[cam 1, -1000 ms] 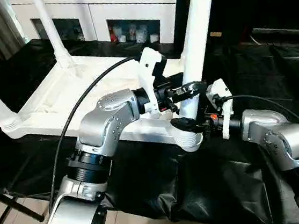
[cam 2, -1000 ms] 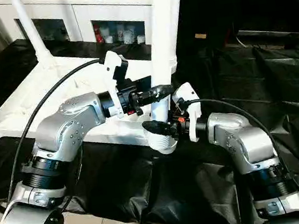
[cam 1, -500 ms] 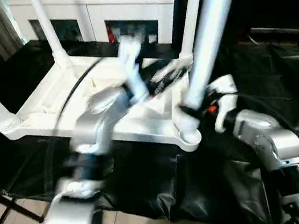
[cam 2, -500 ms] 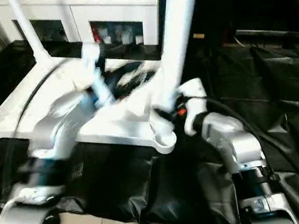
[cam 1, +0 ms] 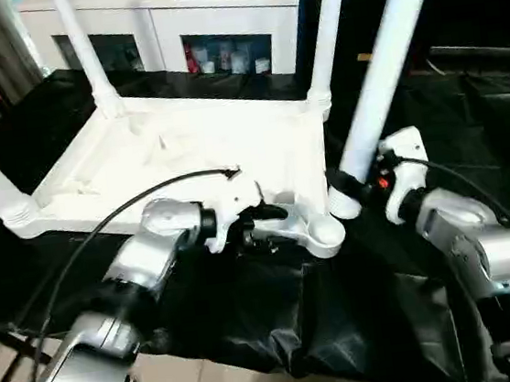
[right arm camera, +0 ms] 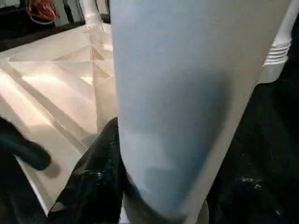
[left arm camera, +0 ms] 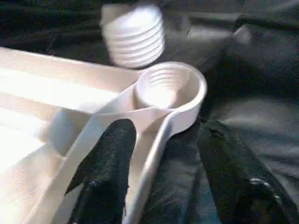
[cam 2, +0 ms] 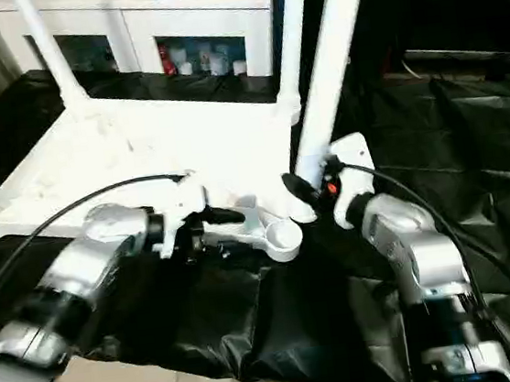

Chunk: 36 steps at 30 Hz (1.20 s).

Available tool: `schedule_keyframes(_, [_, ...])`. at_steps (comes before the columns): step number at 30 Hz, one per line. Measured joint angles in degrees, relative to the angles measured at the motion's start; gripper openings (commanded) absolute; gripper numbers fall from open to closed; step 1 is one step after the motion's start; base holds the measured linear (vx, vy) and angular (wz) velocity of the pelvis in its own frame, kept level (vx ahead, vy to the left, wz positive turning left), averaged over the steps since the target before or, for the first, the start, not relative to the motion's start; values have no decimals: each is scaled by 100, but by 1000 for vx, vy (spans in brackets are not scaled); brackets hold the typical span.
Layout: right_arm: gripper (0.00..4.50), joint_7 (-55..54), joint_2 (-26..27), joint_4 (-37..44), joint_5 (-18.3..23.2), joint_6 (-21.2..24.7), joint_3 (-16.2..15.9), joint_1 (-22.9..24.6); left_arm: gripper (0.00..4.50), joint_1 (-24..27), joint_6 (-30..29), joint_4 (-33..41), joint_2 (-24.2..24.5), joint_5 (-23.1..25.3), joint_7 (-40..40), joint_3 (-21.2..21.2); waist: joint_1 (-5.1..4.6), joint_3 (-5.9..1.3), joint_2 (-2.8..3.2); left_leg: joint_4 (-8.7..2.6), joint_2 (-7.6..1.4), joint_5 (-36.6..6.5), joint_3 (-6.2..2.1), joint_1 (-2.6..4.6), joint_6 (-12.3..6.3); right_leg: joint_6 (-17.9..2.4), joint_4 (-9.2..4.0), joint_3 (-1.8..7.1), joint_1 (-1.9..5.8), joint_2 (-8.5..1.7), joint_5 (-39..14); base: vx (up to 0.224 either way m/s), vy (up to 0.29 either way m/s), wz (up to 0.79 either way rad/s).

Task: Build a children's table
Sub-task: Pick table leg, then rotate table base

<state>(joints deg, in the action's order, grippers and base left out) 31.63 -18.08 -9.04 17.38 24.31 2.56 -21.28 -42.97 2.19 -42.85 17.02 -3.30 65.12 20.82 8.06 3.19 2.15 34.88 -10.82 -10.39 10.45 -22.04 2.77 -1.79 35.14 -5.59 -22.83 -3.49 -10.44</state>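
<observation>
Black sheeting (cam 1: 250, 311) covers the work surface in the head camera's view, with a white glass-door cabinet (cam 1: 171, 21) behind it. On the sheeting lies the children's table top (cam 1: 178, 163), upside down, ribs showing, three legs standing in its corner sockets. The near right corner socket (cam 1: 323, 234) is empty. Just beside it the right gripper (cam 1: 351, 186) is closed around the lower end of the fourth leg (cam 1: 384, 66), which leans away to the right, its base beside the socket and not in it. The left gripper (cam 1: 273, 226) lies low along the top's near edge, pointing at the empty socket. From the left wrist camera, the left gripper's two black fingers (left arm camera: 105, 168) stand apart, one on each side of the table's rim, the threaded socket ahead and the leg's threaded end (left arm camera: 133, 35) beyond it, outside the ring. From the right wrist camera, the leg (right arm camera: 187, 93) looms close, black fingers (right arm camera: 93, 182) pressed against its sides, the ribbed underside (right arm camera: 60, 79) beyond.
</observation>
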Motion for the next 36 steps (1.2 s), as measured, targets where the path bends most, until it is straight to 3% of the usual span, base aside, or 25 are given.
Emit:
schedule_keyframes(5, [189,-49,-17,195,11,57,34,162,181,-268,466,-819,-83,268,40,164,-17,-14,93,-1,0,0,0,0,0,0,-1,0,-2,1,0,0,0,0])
schedule_keyframes(11, [189,-54,-69,407,39,150,93,296,125,-557,814,-1500,-222,462,102,170,-1,-18,141,1,1,0,-1,-2,-2,1,-8,0,0,0,0,0,0,0])
schedule_keyframes(24, [189,-109,-119,626,49,254,145,380,19,-1101,1346,-2405,-412,970,94,262,-20,-37,191,1,2,0,-1,-2,-3,1,-13,-1,1,0,-1,0,0,0])
schedule_keyframes(30, [189,-96,-145,609,42,256,140,359,2,-1172,1460,-2505,-406,1159,130,323,-116,-45,178,-1,2,1,-1,-1,-4,3,-13,-1,2,0,-2,0,0,0])
schedule_keyframes(33, [189,-62,-161,595,36,257,136,303,2,-1189,1388,-2505,-368,1239,217,341,-173,-49,173,0,2,1,-1,2,-5,3,-13,-1,4,0,-2,0,0,0])
schedule_keyframes(36, [189,-17,-167,453,36,262,121,140,0,-1283,782,-2501,-399,1193,242,254,-204,-52,165,1,3,2,-1,7,-6,9,-11,-1,5,0,0,0,0,0])
